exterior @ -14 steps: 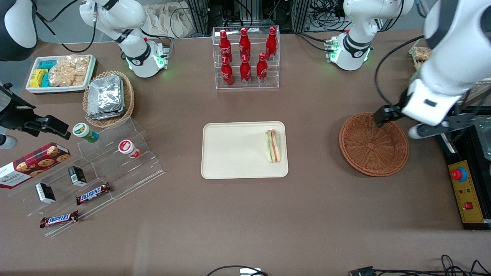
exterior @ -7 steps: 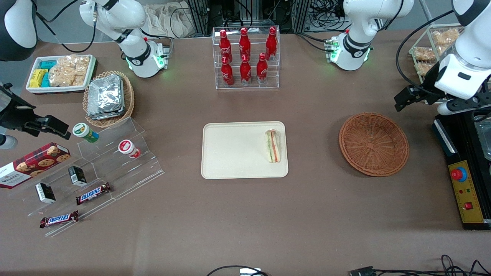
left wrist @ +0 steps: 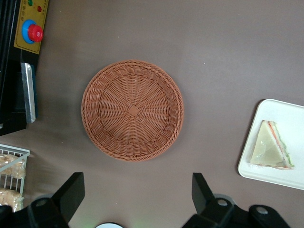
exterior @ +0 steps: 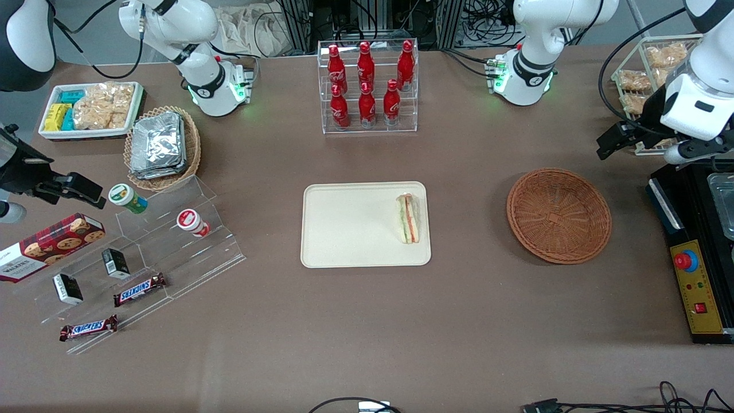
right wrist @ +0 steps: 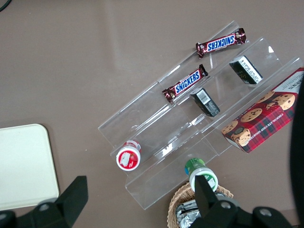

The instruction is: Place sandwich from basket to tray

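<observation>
- The sandwich [exterior: 408, 218] already lies on the tray [exterior: 350, 226], on the part of the tray nearest the basket [exterior: 559, 215], with its long axis running from the tray's far edge toward the front camera.
- In the left wrist view the sandwich [left wrist: 271, 147] lies flat on a rounded corner of the tray [left wrist: 266, 173], one white face up and its green and red-orange filling edge turned away from the basket [left wrist: 132, 109].
- The basket holds nothing in either view; it sits on the worktop [exterior: 470, 310] well apart from the tray, toward the working arm's end.
- The tool [exterior: 609, 141] hangs above the worktop, farther from the front camera than the basket and nearer the working arm's end, close to a wire rack of snack bags [exterior: 645, 77].
- Its two fingers [left wrist: 71, 194] stand wide apart with nothing between them, and the basket shows in the span between them.
- The relation that counts: the sandwich lies from the tool past the basket, toward the middle of the worktop, so the tool is well apart from it and touches nothing.
- Judged from this layout, the placing looks done, and the only move left would be to carry the arm clear; no further reach toward the tray seems called for.
</observation>
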### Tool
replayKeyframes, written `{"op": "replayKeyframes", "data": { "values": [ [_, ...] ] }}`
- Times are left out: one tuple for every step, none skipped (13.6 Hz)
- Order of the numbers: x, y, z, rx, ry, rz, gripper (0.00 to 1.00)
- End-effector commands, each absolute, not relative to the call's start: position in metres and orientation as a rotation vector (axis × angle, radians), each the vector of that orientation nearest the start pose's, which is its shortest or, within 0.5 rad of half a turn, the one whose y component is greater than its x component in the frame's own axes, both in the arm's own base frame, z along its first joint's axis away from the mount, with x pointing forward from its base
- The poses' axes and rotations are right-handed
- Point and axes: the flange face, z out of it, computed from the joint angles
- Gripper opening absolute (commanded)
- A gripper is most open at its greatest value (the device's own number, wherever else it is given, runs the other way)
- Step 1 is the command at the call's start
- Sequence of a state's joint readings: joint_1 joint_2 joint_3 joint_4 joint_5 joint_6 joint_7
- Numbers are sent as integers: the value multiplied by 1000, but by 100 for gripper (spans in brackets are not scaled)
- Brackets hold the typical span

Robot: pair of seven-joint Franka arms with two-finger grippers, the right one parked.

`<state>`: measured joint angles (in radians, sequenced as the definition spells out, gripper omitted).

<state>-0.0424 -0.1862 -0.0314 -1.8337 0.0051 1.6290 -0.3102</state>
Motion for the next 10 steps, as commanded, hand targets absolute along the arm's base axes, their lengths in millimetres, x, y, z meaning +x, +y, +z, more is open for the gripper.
{"op": "replayKeyframes", "data": {
  "values": [
    [495, -47, 615, -3093, -347, 21, 100],
    [495, -50, 617, -3089, -327, 14, 100],
    [496, -48, 620, -3078, -322, 0, 100],
    [497, -42, 621, -3073, -329, -4, 100],
    [499, -42, 620, -3077, -314, -3, 100],
    [502, -39, 624, -3082, -322, -8, 100],
    [504, -42, 626, -3081, -313, 15, 100],
    [507, -40, 630, -3079, -319, 25, 100],
    [510, -41, 634, -3076, -321, 36, 100],
    [510, -39, 637, -3077, -315, 49, 100]
  ]
}}
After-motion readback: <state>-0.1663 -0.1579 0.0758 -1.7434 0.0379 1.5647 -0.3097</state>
